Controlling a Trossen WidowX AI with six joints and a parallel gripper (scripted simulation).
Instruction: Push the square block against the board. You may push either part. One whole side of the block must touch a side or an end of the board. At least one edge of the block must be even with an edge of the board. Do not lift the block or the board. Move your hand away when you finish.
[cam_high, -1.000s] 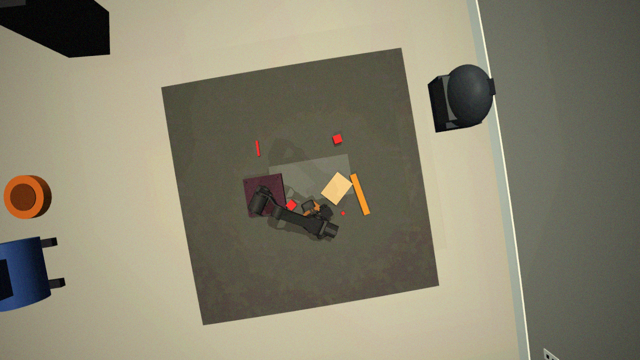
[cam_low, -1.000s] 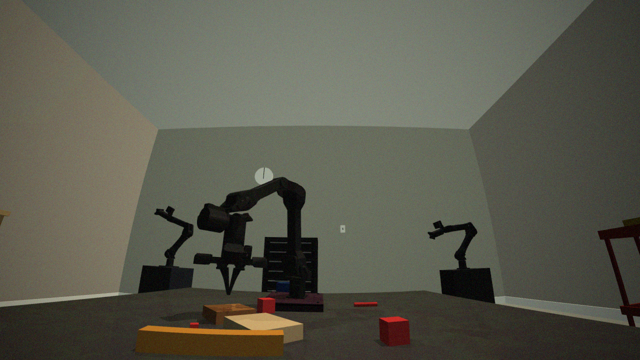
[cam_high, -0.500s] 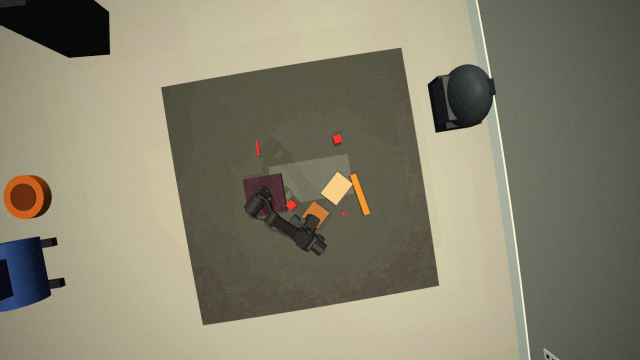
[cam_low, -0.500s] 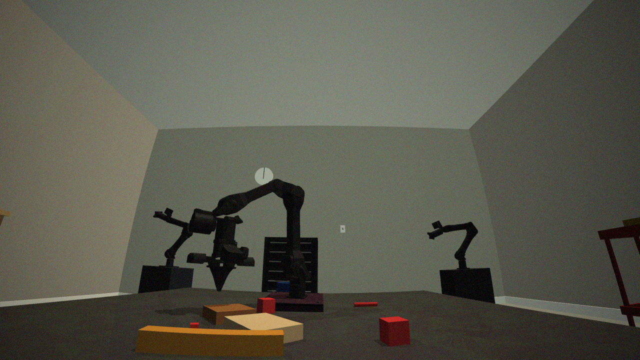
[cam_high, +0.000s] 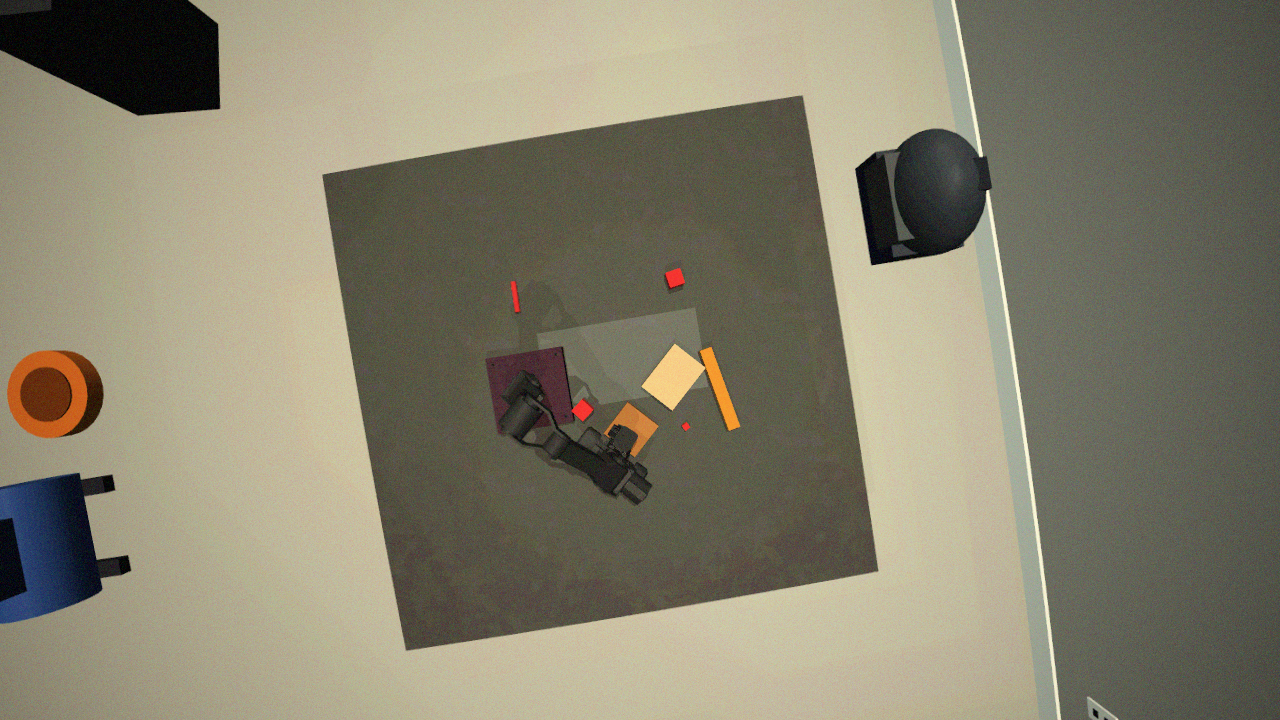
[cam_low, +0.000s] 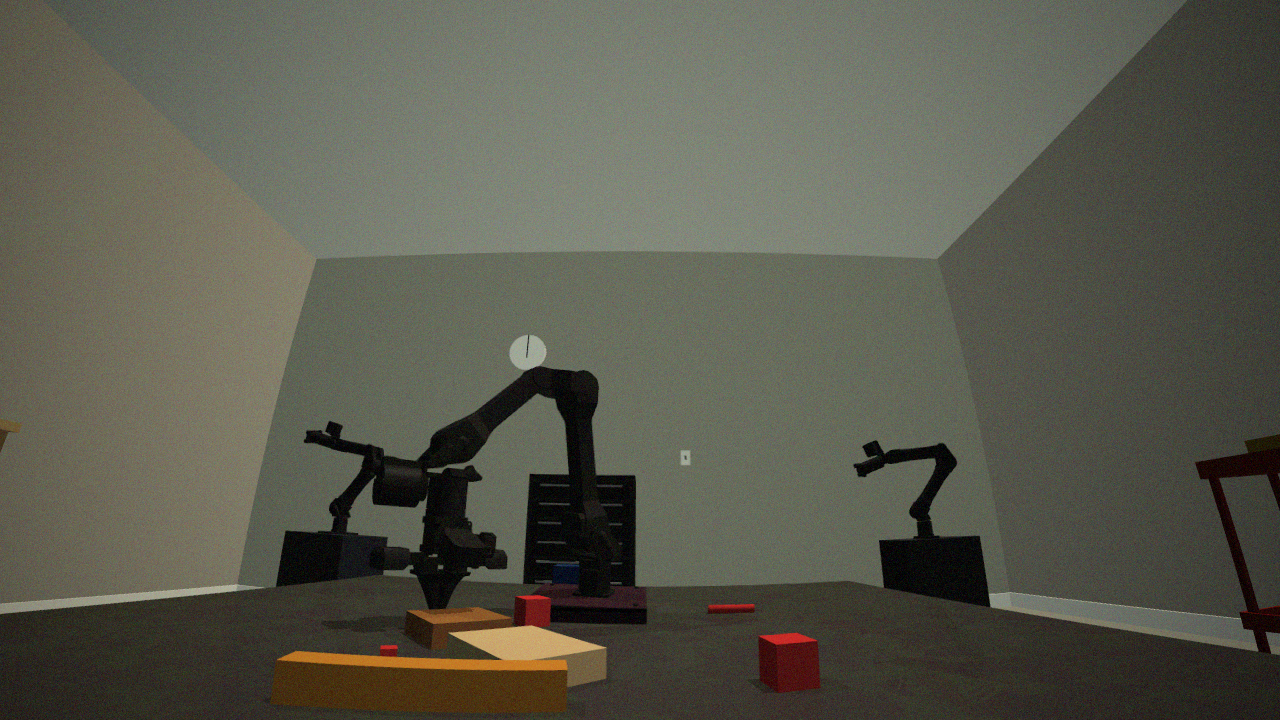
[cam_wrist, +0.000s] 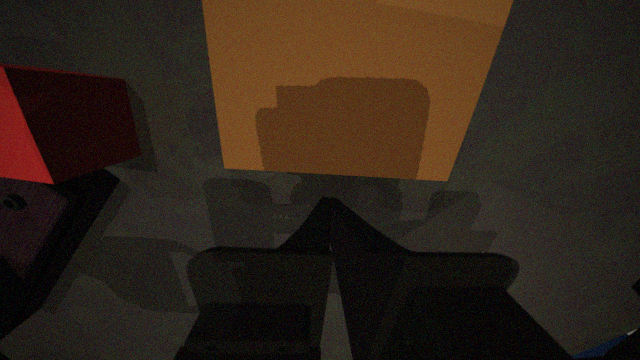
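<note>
The square block, brown-orange (cam_high: 633, 416) (cam_low: 460, 617) (cam_wrist: 350, 45), lies flat. The board, a pale cream rectangle (cam_high: 673, 376) (cam_low: 528, 641), lies flat up and right of it in the top view. A narrow gap separates them; their facing sides look roughly parallel. My gripper (cam_low: 438, 606) (cam_wrist: 327, 203) is shut and empty, tips down. It is low beside the block's side that faces away from the board. In the wrist view the tips are a little short of the block's near edge; contact is not visible. The hand hides part of the block and the fingertips in the top view.
An orange bar (cam_high: 719, 388) (cam_low: 420, 685) lies close beside the board's right corner. A red cube (cam_high: 582, 410) (cam_low: 532, 610) (cam_wrist: 75, 125) sits between my base and the block. A tiny red cube (cam_high: 686, 426) lies right of the block. Another red cube (cam_high: 674, 278) (cam_low: 788, 662) is farther off.
</note>
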